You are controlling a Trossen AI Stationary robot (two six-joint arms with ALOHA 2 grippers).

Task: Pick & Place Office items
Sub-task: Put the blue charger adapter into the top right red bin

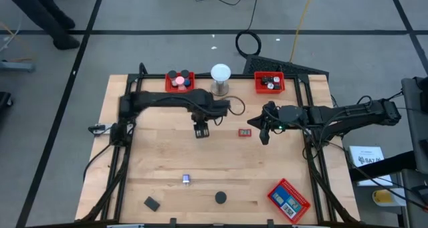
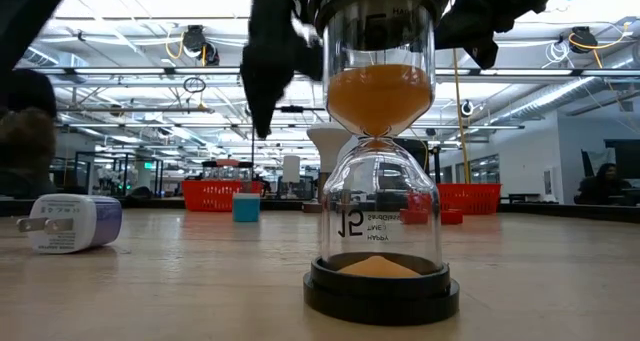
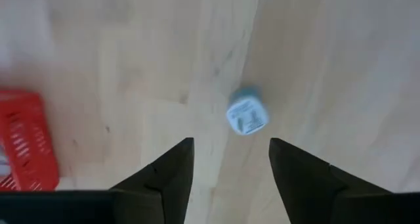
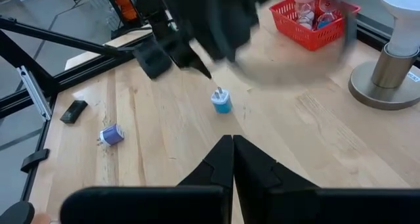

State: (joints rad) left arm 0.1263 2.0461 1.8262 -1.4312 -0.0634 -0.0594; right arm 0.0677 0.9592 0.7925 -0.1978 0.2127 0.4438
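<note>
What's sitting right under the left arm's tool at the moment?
A small light-blue plug adapter stands on the bare wooden table, directly below the open left tool, not touching it. In the high view the tool covers it.

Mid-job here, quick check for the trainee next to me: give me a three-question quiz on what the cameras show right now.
1. True or false: the left gripper has its jaws clamped on the light-blue plug.
2. How many red mesh trays stand on the table? A) two B) three C) four
3. Fill the gap: the right gripper has its jaws ____.

Key
1. False: the jaws stand apart and the plug lies free on the wood.
2. B
3. shut
</note>
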